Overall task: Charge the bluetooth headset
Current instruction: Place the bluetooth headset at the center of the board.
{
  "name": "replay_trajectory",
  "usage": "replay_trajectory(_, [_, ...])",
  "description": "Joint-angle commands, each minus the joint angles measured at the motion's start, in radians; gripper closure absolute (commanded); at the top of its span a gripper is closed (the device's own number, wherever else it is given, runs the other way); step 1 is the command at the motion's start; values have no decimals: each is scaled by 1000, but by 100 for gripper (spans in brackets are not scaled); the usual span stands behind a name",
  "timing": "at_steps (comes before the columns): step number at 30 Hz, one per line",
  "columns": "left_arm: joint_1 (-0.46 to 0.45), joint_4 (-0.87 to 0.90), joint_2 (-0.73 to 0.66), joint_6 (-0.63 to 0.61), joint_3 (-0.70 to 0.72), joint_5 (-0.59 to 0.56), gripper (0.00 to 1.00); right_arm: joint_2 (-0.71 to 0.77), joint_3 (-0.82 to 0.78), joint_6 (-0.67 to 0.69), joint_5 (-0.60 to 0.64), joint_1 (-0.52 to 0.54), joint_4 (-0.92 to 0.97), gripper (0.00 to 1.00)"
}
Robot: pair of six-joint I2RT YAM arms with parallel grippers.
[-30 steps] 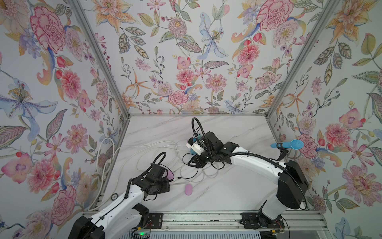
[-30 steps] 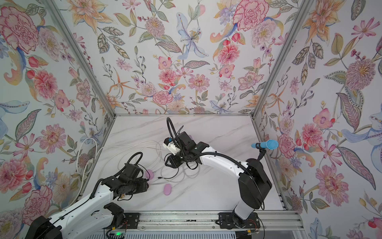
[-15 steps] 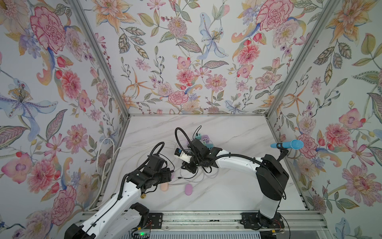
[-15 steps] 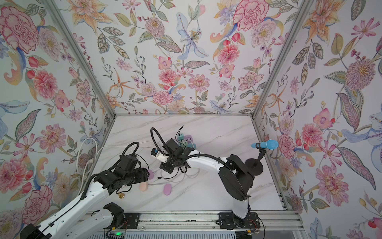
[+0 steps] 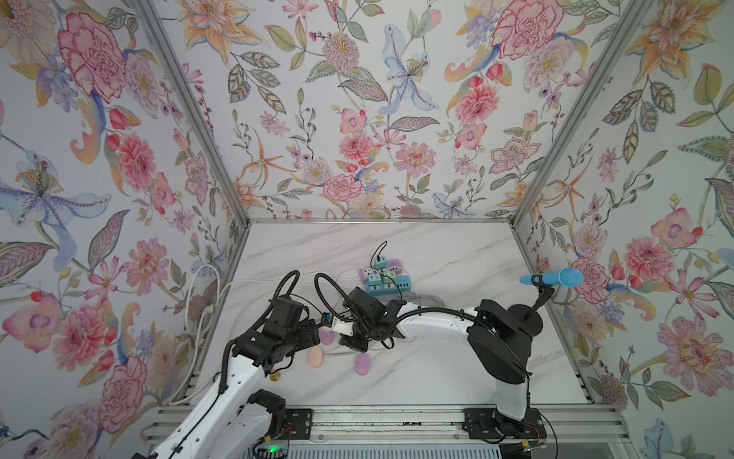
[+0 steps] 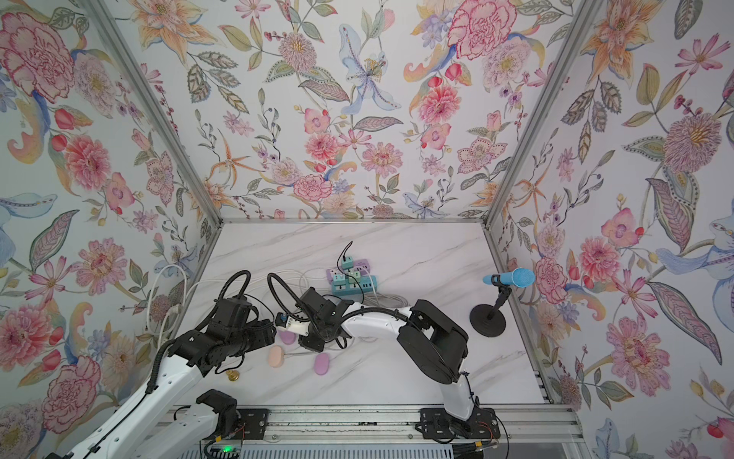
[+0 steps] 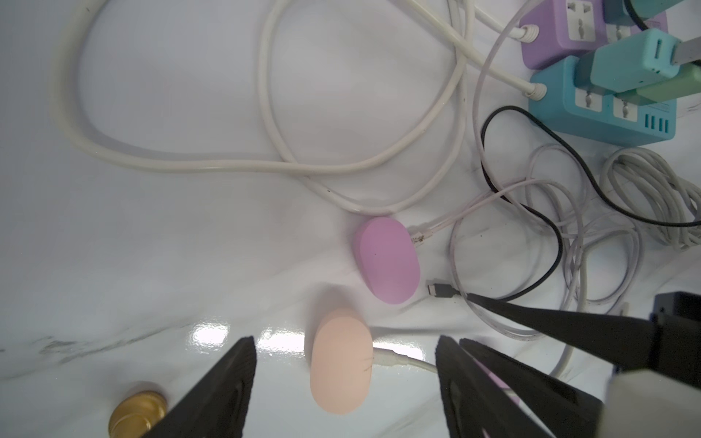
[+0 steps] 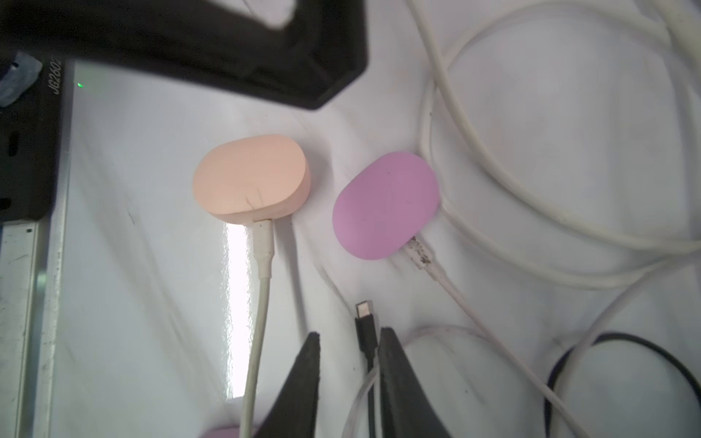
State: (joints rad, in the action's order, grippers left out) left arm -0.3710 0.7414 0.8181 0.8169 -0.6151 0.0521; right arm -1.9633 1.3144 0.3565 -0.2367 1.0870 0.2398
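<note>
The left gripper [image 7: 345,343] hangs with its jaws spread wide and empty, straddling the peach oval earbud case [image 7: 339,364], which has a white cable plugged into its long side. Just beside it, the pink oval earbud case [image 8: 385,204] is plugged in too, so neither needs work.

Next is the right gripper [image 8: 349,333]. Its jaws are a little apart and the black USB-C plug [image 8: 365,311] pokes out between them. The cord lies against one finger with a gap on the other side, so I judge it loose rather than pinched.

The uncharged headset seems to be the lilac oval case [image 5: 362,363]. It lies free on the white marble table [image 5: 437,369], near that gripper on the front-rail side, with no cable seen at it.

To do this well:
- Clamp the black plug close behind its metal tip so it cannot swivel.
- Let the left jaws steady the lilac case.
- Find the case's port, which is not visible.
- Push the plug straight in.
</note>
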Motion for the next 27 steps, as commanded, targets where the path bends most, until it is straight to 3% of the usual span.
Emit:
replay_trajectory(1, [15, 31, -4, -25, -8, -1, 22, -46, 2, 35, 51, 8, -20, 74])
replay_trajectory(14, [39, 35, -12, -52, 2, 20, 21, -85, -29, 44, 143, -1, -36, 71])
replay_trajectory(20, [51, 29, -8, -72, 4, 23, 20, -65, -94, 78, 251, 39, -86, 71])
replay_trajectory(27, [62, 23, 3, -90, 3, 37, 20, -56, -114, 119, 286, 79, -124, 70])
